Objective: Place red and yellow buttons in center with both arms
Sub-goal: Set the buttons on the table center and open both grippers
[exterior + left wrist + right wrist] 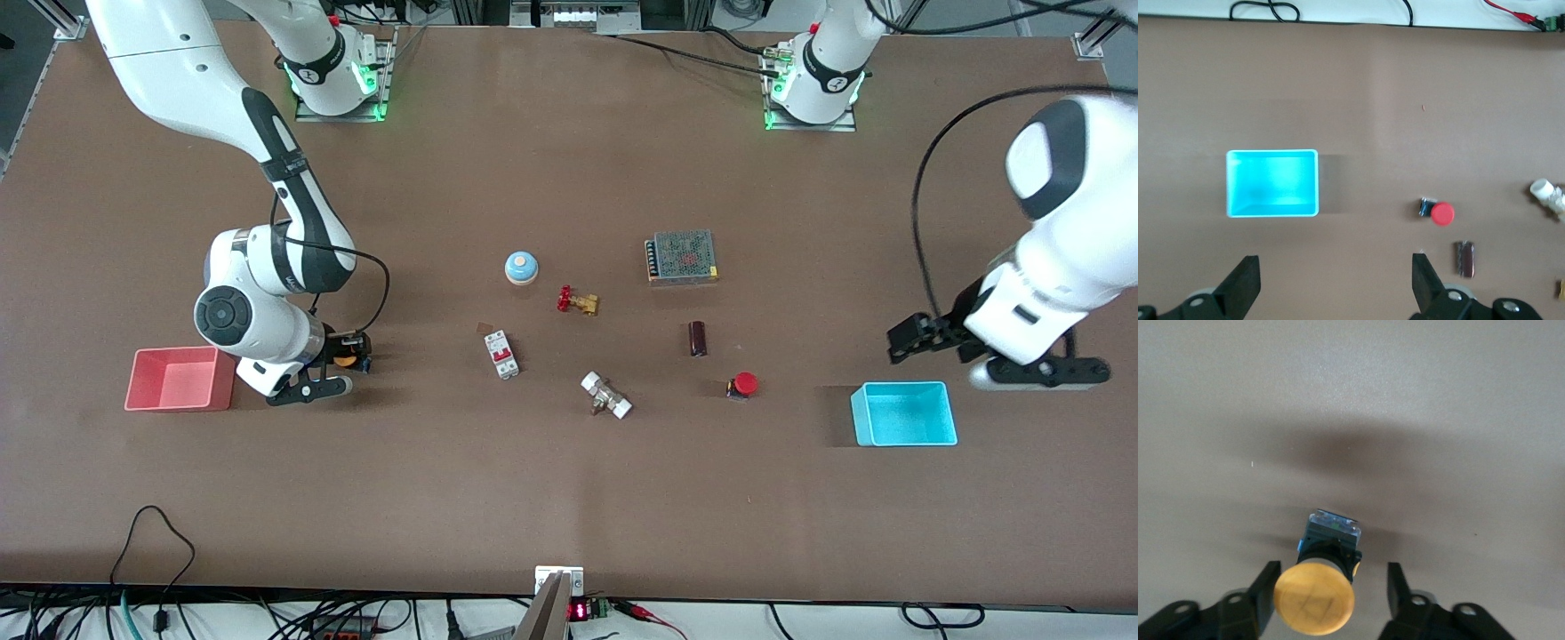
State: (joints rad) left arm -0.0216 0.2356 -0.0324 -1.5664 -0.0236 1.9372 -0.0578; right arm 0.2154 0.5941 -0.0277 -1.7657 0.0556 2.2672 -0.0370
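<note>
yellow button point(347, 360) half hidden under right gripper point(342, 356), left arm point(1062, 222) blurred

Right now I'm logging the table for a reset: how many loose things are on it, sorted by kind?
Push-buttons: 3, red-capped, orange-yellow-capped, blue-domed with cream rim
Plastic bins: 2, pink, cyan
Valves and fittings: 2, brass with red handle, white-ended
Electrical parts: 3, metal mesh box, white breaker with red switch, dark brown cylinder
Total: 10
</note>
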